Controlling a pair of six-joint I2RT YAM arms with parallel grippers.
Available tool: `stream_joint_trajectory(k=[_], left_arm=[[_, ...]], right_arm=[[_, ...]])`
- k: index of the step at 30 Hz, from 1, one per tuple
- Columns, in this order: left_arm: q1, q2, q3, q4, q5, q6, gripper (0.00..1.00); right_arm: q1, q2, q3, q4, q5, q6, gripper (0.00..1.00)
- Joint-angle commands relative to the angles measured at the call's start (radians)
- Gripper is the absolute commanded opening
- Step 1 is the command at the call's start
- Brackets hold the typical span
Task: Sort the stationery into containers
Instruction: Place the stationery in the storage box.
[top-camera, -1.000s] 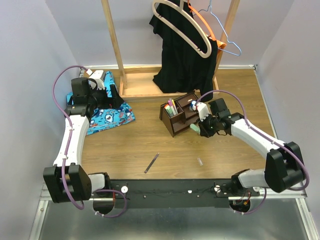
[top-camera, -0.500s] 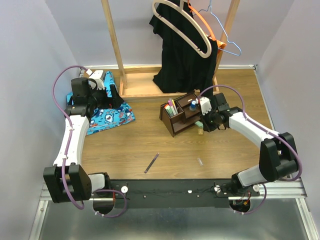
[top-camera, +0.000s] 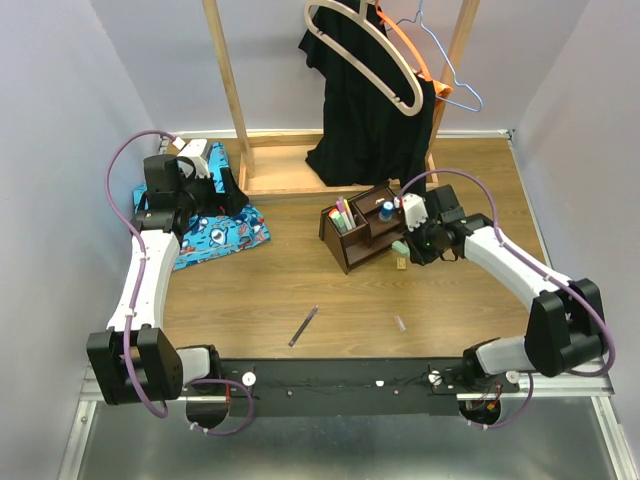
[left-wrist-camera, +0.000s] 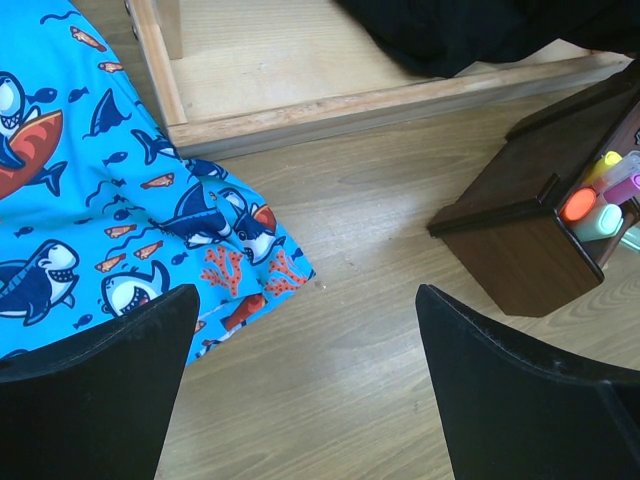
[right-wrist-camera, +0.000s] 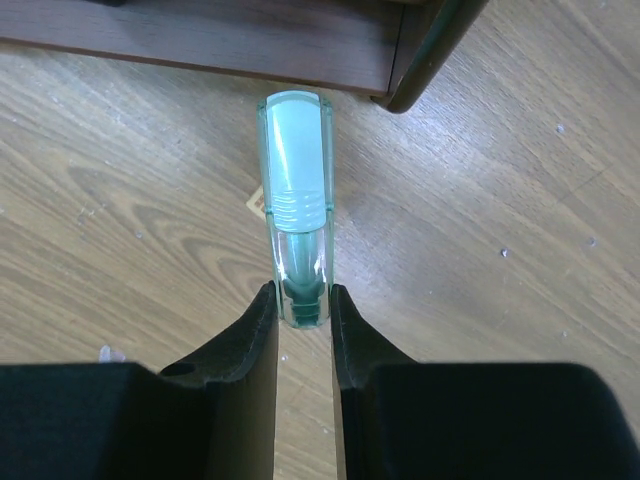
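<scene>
Right hand (right-wrist-camera: 302, 303) pinches pale green marker (right-wrist-camera: 296, 170).

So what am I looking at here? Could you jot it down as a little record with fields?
Setting: wooden table
Right claw: closed on the end of a pale green marker, right beside the dark wooden organizer
Left claw: wide open, holding nothing, near the blue shark cloth
In organizer: several markers, small blue bottle
Loose on table: thin purple pen
Behind: wooden rack with a black garment
</scene>
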Motion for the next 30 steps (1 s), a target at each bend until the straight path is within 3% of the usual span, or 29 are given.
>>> stream_joint_trajectory(k=[1, 30], left_arm=[[-0.007, 0.001, -0.014, 0.022, 0.022, -0.007, 0.99], [-0.01, -0.025, -0.052, 0.019, 0.002, 0.012, 0.99]], right_arm=[[-0.006, -0.056, 0.009, -0.054, -0.02, -0.001, 0.01], [-0.004, 0.072, 0.078, 0.131, 0.08, 0.093, 0.0]])
